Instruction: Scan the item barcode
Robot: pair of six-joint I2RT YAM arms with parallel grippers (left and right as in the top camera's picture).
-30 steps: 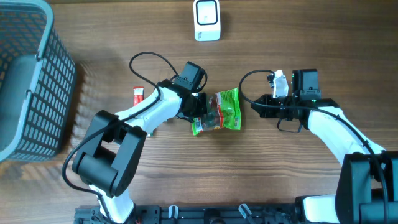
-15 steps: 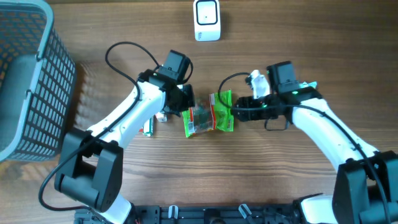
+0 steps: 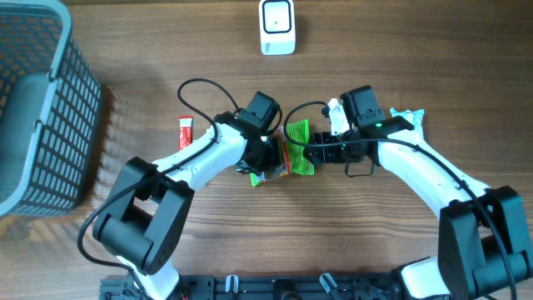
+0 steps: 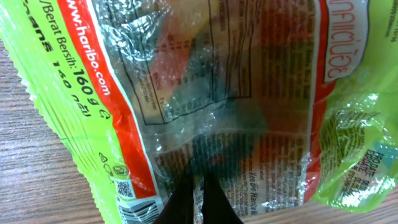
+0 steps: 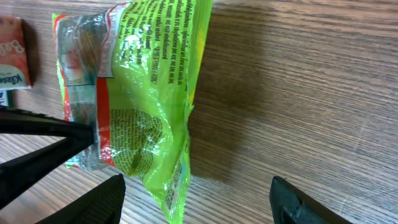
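The item is a green and red Haribo candy bag (image 3: 298,135) held just above the table's middle. My left gripper (image 3: 273,157) is shut on the bag's clear middle seam (image 4: 205,134), its dark fingertips (image 4: 214,202) pinched together. A barcode (image 4: 142,210) shows at the bag's lower left corner. My right gripper (image 3: 310,153) stands open at the bag's right side. The bag's lower green edge (image 5: 177,199) hangs between its wide-spread fingers (image 5: 102,200) without being clamped. The white scanner (image 3: 276,27) sits at the table's far edge.
A grey mesh basket (image 3: 37,108) fills the left side. A small red packet (image 3: 185,127) lies left of my left arm, and a pink packet (image 5: 12,53) shows in the right wrist view. A teal item (image 3: 410,117) lies beside my right arm.
My right gripper has opened wide and moved left up to the bag. The left gripper has shut on the bag and shifted it slightly.
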